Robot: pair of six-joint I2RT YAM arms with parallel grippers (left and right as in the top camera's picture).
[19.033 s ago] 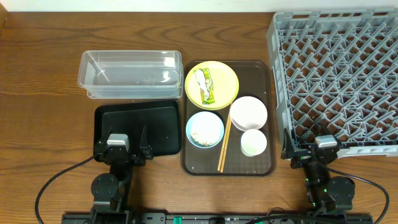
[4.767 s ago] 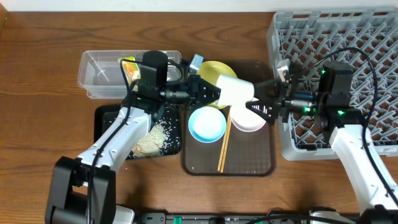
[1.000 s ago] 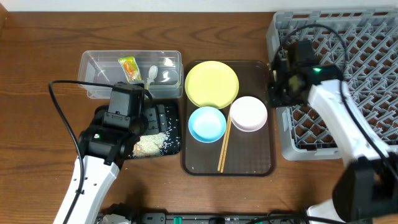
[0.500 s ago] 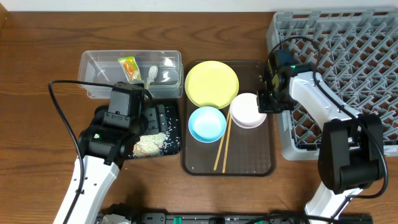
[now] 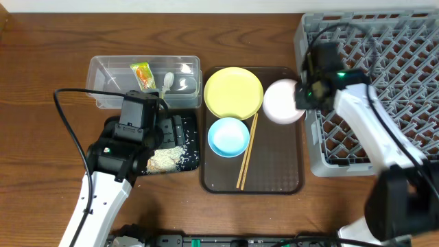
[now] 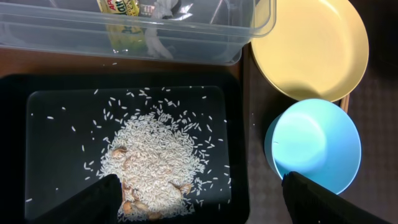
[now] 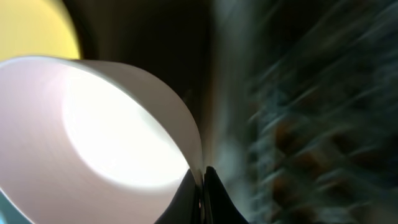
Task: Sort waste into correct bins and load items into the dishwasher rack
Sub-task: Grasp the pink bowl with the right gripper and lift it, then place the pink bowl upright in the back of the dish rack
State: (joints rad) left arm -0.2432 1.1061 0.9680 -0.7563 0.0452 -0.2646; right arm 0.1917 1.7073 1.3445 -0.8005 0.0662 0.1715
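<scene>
My right gripper (image 5: pixel 302 95) is shut on the rim of the white bowl (image 5: pixel 281 103), which hangs tilted above the brown tray beside the grey dishwasher rack (image 5: pixel 384 68). In the right wrist view the closed fingers (image 7: pixel 201 177) pinch the bowl's edge (image 7: pixel 93 137). My left gripper (image 6: pixel 199 199) stands open over the black tray (image 5: pixel 185 147), above the pile of rice (image 6: pixel 155 155). The yellow plate (image 5: pixel 233 92), light blue bowl (image 5: pixel 228 136) and chopsticks (image 5: pixel 245 154) lie on the brown tray. The clear tub (image 5: pixel 110 86) holds the green-and-yellow wrapper (image 5: pixel 142 74) and a white scrap (image 5: pixel 167 81).
The brown serving tray (image 5: pixel 274 171) sits mid-table between the black tray and the rack. Cables loop from both arms, one over the rack's far left corner. Bare wood runs along the left and far edges.
The right gripper closed on the white bowl's rim and lifted it off the brown tray, up and toward the rack. The chopsticks shifted slightly. The left arm moved a little.
</scene>
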